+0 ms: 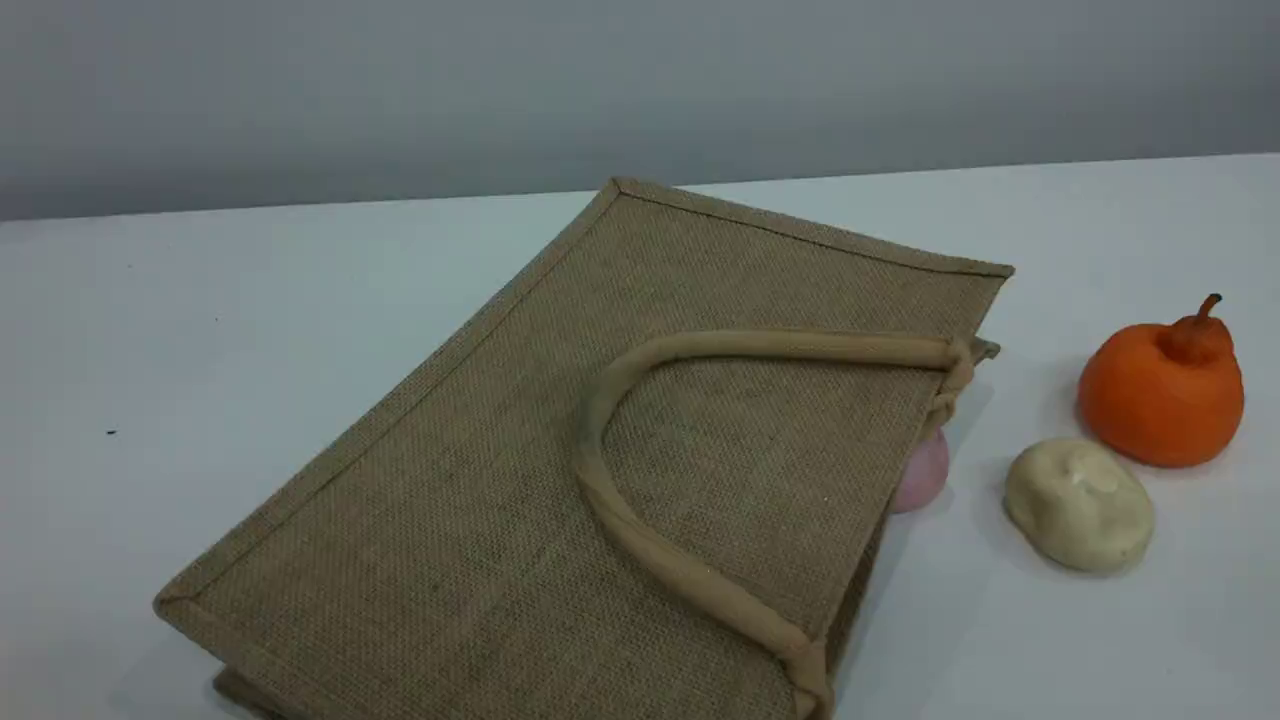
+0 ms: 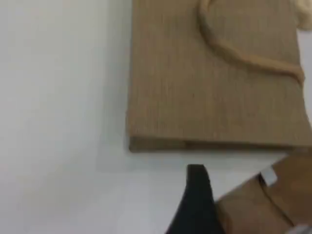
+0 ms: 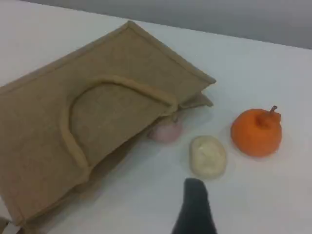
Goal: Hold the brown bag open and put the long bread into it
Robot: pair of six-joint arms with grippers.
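White table [image 1: 200, 350] ran back to a plain grey wall [image 1: 640, 80] in the scene view, and no arm reached into it. The brown bag [image 1: 480, 480], a large tan woven jute tote, lay flat on its side with its mouth pressed shut and turned toward the food. One beige padded loop handle [image 1: 800, 346] rested on its upper face, probably the easiest place to lift that face and open the mouth. A small pink ball [image 1: 925, 475] sat half hidden at the mouth edge. Near it lay a pale cream round bun [image 1: 1078, 505] and, just beyond, an orange pear-shaped fruit [image 1: 1160, 395] with a stem. The long bread showed nowhere.

From the left wrist view, the left gripper [image 2: 195, 195] hung over bare table beside the bag [image 2: 195, 97], the handle [image 2: 253, 61] lying further off. Only one fingertip showed, so whether its jaws were apart could not be told. A blurred tan shape [image 2: 273, 200] beside it was too unclear to name.

From the right wrist view, the right gripper [image 3: 195, 202] hovered over the table near the bun [image 3: 207, 155], jaws apart and holding nothing. Bag [image 3: 48, 117], handle [image 3: 131, 85], pink ball [image 3: 167, 130] and fruit [image 3: 256, 132] lay ahead; again no bread.
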